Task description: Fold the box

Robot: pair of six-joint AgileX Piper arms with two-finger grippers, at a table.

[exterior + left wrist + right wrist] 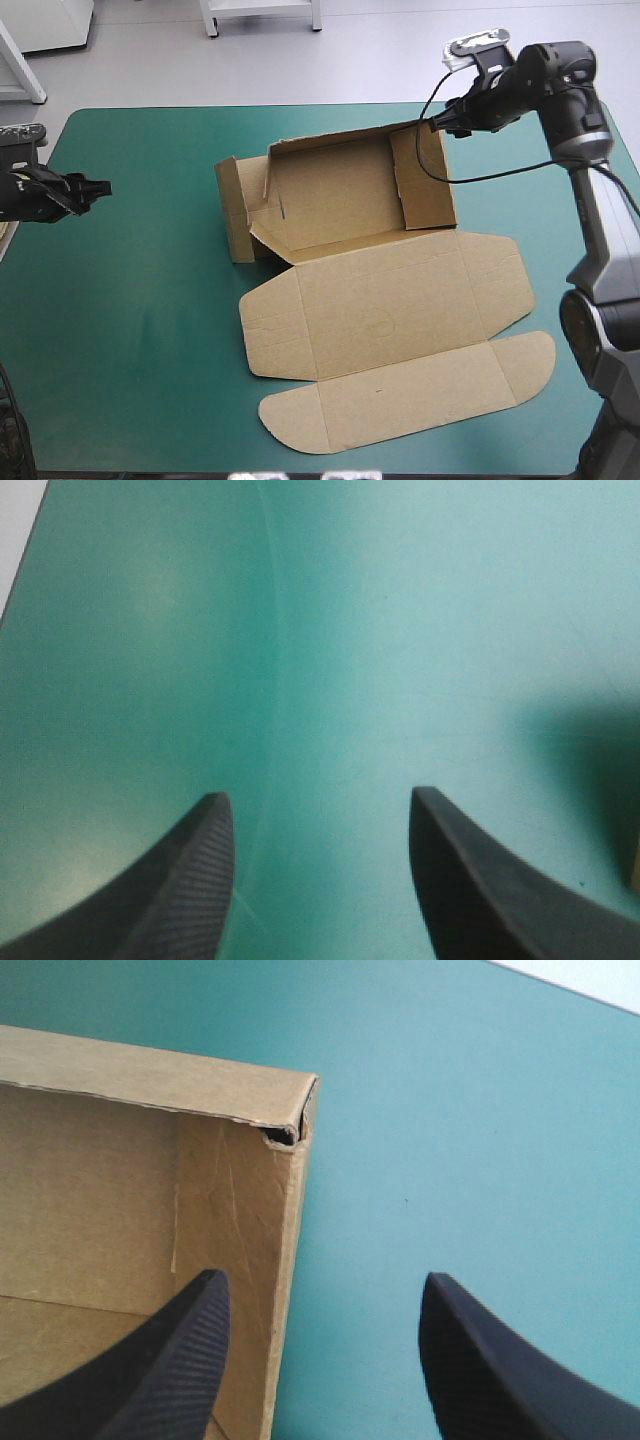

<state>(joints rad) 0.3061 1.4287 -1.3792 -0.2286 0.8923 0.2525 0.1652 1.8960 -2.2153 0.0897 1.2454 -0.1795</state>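
Two walls of your box [345,190] stand, left end loose, lid [390,290] flat; left gripper [315,793] and right gripper [321,1274] both spread.

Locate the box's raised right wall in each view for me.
High view: right wall at the box's right end, the right end effector at its far corner.
Left wrist view: not in it; left end effector open over the teal-green cover.
Right wrist view: the wall runs between the open fingers.
Shared landmark: the teal-green cover.
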